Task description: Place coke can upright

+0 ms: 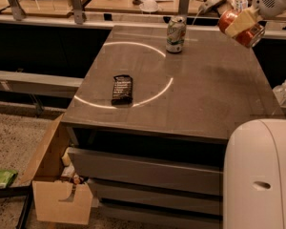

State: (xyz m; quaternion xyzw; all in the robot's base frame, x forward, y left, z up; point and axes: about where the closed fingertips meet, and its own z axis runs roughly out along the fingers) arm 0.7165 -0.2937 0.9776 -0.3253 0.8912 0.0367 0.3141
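Observation:
The red coke can is held tilted in the air above the far right part of the grey table. My gripper is shut on the coke can, its cream fingers wrapped across the can's middle. The white arm reaches in from the upper right corner. The can hangs well above the tabletop, touching nothing else.
A green-and-white can stands upright at the table's far middle. A dark snack bar lies on the left part, inside a bright light ring. A cluttered bench runs behind. A cardboard box sits on the floor at the front left. The white robot body fills the lower right.

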